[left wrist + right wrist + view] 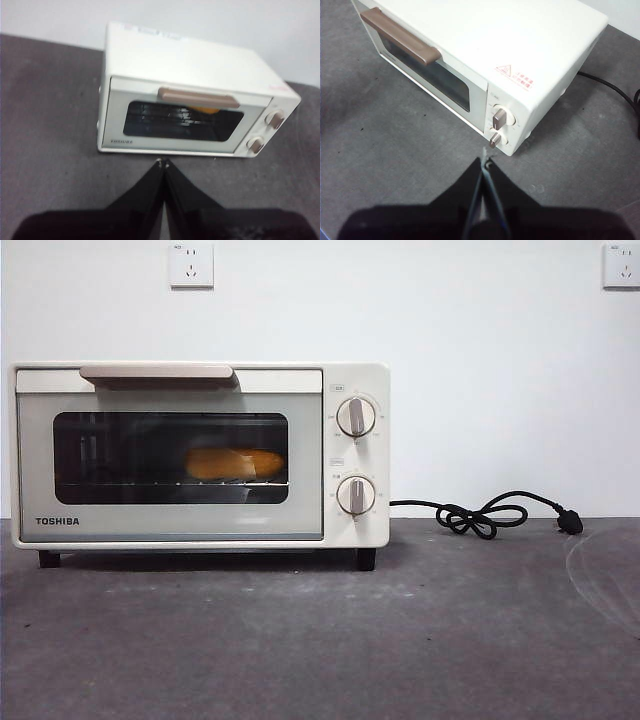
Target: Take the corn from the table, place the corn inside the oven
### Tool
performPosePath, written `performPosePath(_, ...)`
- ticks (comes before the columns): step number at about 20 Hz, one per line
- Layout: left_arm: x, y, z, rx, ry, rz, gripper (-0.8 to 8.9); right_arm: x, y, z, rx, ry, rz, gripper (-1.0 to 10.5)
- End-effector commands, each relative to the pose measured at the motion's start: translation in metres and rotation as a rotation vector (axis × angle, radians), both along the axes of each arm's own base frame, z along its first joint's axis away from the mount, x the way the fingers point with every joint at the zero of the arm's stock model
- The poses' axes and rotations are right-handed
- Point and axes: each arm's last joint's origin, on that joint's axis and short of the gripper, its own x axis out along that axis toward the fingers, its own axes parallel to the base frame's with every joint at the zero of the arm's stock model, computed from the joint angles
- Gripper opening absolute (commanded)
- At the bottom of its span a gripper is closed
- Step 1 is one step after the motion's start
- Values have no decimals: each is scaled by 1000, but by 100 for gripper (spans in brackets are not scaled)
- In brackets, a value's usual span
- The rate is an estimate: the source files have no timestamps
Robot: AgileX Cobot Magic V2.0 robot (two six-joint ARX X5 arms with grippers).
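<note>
The cream-white TOSHIBA oven [200, 455] stands on the dark grey table [320, 640] with its glass door closed. Through the glass the yellow-orange corn [234, 463] lies on the rack inside, right of the middle; the left wrist view shows only a yellow bit of the corn [205, 109] under the handle. My left gripper [162, 162] hangs shut and empty above the table in front of the oven [195, 95]. My right gripper [485, 162] is shut and empty too, above the table by the knob corner of the oven [485, 50]. Neither arm shows in the front view.
The oven's black cord [485, 515] lies coiled on the table to the right of the oven, ending in a plug [569, 523]. A white wall with two sockets [191, 265] rises behind.
</note>
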Motion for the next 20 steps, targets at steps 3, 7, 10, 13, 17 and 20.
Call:
performPosePath(3, 13, 0, -3, 5, 61, 2, -3, 1, 1, -1, 5, 6, -7, -12)
performPosePath(7, 27, 1, -5, 5, 123, -1, -3, 1, 1, -1, 5, 6, -7, -12)
performPosePath(10, 25, 0, -5, 5, 119, -7, -3, 1, 1, -1, 5, 6, -7, -12)
performPosePath(13, 18, 0, 1, 53, 17, -22, -4, 1, 1, -1, 4, 6, -7, -12)
performPosePath(17, 12, -2, 11, 110, -304, -61, -3, 1, 1, -1, 4, 6, -7, -12)
performPosePath(20, 13, -4, 0, 160, -510, -131, -3, 1, 1, -1, 4, 7, -7, -12)
